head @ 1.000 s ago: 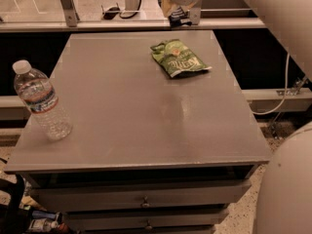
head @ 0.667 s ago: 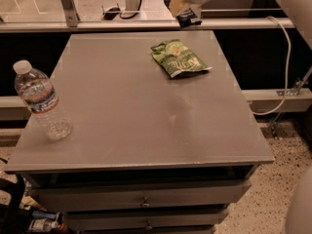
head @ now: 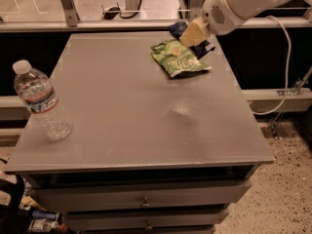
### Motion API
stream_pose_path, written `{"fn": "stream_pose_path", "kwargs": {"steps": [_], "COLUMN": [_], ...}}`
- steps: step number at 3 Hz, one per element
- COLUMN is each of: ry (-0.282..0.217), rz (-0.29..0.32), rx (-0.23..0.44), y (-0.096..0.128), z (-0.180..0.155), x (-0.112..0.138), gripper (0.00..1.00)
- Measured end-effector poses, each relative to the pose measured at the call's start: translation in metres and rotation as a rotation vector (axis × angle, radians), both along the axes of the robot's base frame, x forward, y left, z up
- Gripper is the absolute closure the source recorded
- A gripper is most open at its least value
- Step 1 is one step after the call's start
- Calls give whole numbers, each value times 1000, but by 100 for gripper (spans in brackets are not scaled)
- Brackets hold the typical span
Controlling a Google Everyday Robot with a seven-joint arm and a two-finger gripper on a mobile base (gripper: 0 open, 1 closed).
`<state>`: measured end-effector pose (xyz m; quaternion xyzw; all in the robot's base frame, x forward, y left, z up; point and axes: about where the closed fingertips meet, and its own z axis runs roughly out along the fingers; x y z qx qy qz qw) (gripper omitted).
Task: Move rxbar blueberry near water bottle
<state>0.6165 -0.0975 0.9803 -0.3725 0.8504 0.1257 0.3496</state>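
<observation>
The water bottle (head: 41,101) stands up near the left edge of the table (head: 146,140), toward the front corner. It is clear, with a white cap. A green chip bag (head: 179,57) lies flat toward the far right corner. Just past it is the rxbar blueberry (head: 177,29), small and dark blue. The end effector (head: 194,34) pinches it in the middle, so only its two ends stick out. The white arm (head: 239,1) reaches in from the top right and is cut off.
</observation>
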Motion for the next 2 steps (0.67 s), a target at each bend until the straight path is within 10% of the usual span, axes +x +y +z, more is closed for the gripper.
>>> {"fn": "stream_pose_path", "kwargs": {"steps": [2], "ry": [55], "rz": [316], "rx": [36], "y": [46], "z": [-64], "x": [-102], "gripper": [100]}}
